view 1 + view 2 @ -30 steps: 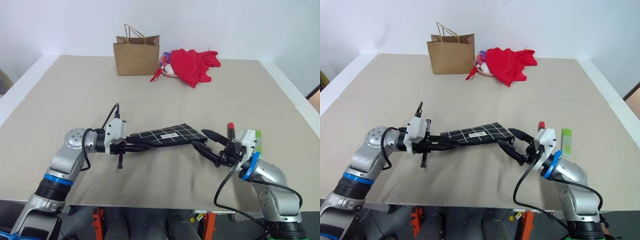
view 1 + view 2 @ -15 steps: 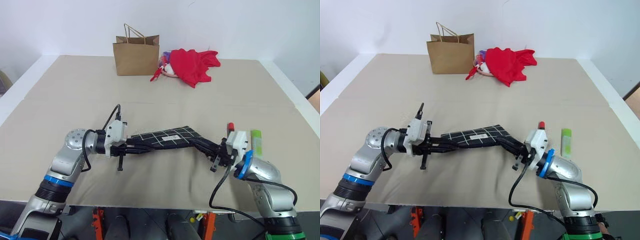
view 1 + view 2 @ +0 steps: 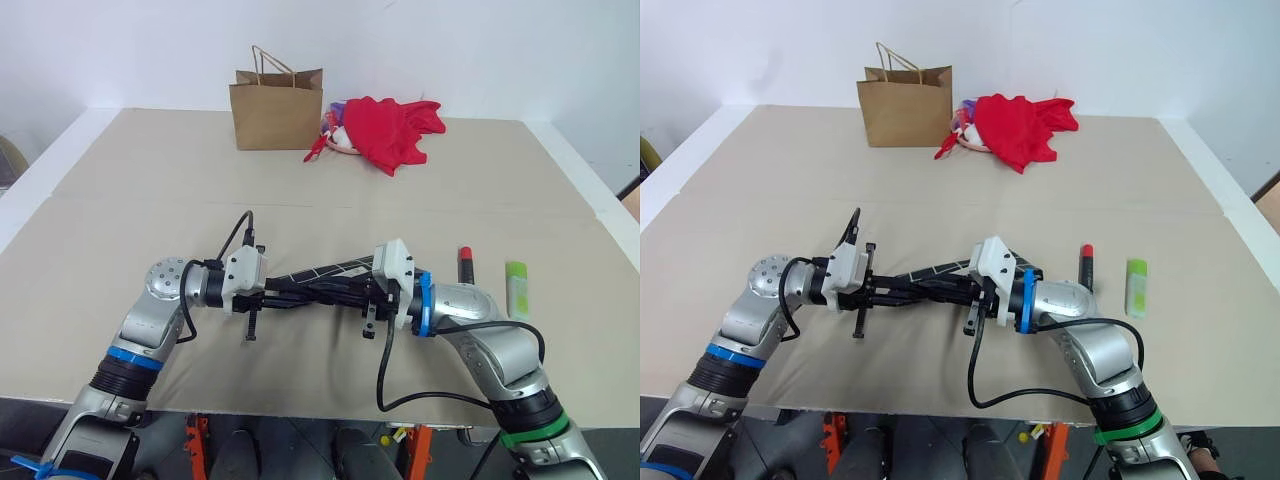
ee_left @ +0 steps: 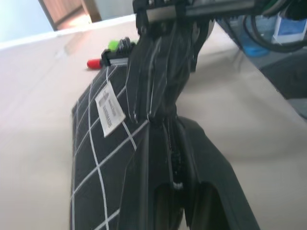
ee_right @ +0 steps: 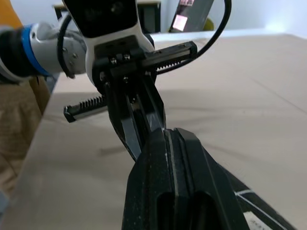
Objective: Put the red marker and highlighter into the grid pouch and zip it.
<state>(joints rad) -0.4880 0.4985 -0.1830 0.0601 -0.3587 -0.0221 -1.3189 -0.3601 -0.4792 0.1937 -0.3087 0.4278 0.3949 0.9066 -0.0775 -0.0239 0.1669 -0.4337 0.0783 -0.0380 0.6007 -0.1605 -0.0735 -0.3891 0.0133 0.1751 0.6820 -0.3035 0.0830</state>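
The grid pouch (image 3: 328, 271), black with white lines and a small white label (image 4: 110, 109), hangs just above the table between my two grippers. My left gripper (image 3: 292, 292) is shut on its left end. My right gripper (image 3: 335, 291) is shut on the pouch's top edge, fingertips close to the left gripper's. The red marker (image 3: 465, 266), with a black barrel and red cap, lies on the table to the right of my right arm. The light-green highlighter (image 3: 516, 286) lies a little further right of it.
A brown paper bag (image 3: 277, 110) stands at the back of the beige table (image 3: 150, 200). A crumpled red cloth (image 3: 390, 130) with small items beside it lies to its right. The table's front edge (image 3: 300, 412) runs just below my arms.
My right gripper moved left, open, from the pouch's right end, then shut near the left gripper. The left gripper kept its hold and place.
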